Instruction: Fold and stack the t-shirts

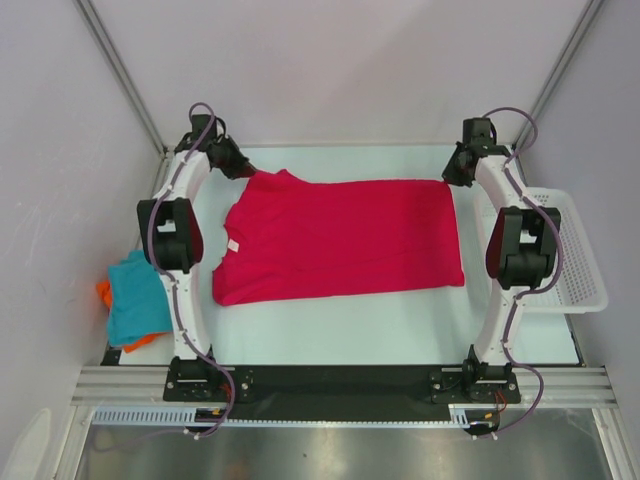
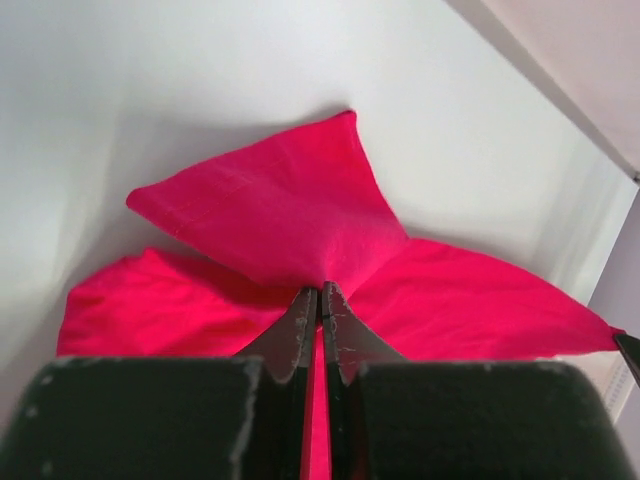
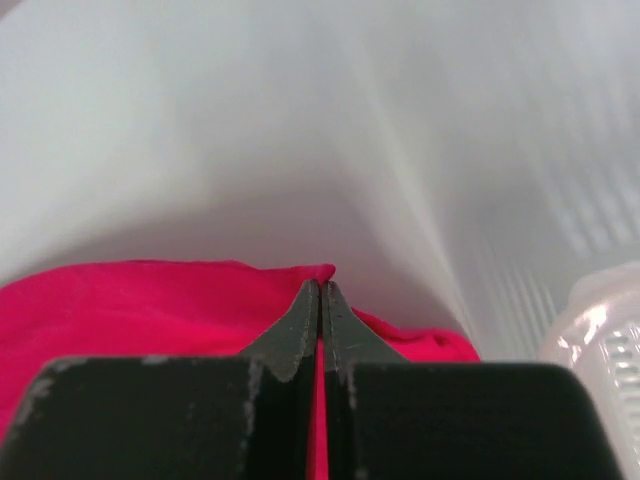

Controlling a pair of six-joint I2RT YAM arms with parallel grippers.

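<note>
The crimson-pink t-shirt [image 1: 335,240] lies spread across the middle of the table, collar end to the left. My left gripper [image 1: 243,168] is at its far left corner and is shut on the cloth by the sleeve [image 2: 270,205], which fans out beyond the gripper [image 2: 321,292]. My right gripper [image 1: 452,172] is at the far right corner, shut on the hem edge of the t-shirt [image 3: 130,300]; the cloth sits between its jaws [image 3: 320,290]. A teal-blue t-shirt [image 1: 135,295] lies folded on an orange one [image 1: 104,293] at the table's left edge.
A white mesh basket [image 1: 575,250] stands at the right edge beside the right arm. The back wall and side walls close in around the table [image 1: 400,320].
</note>
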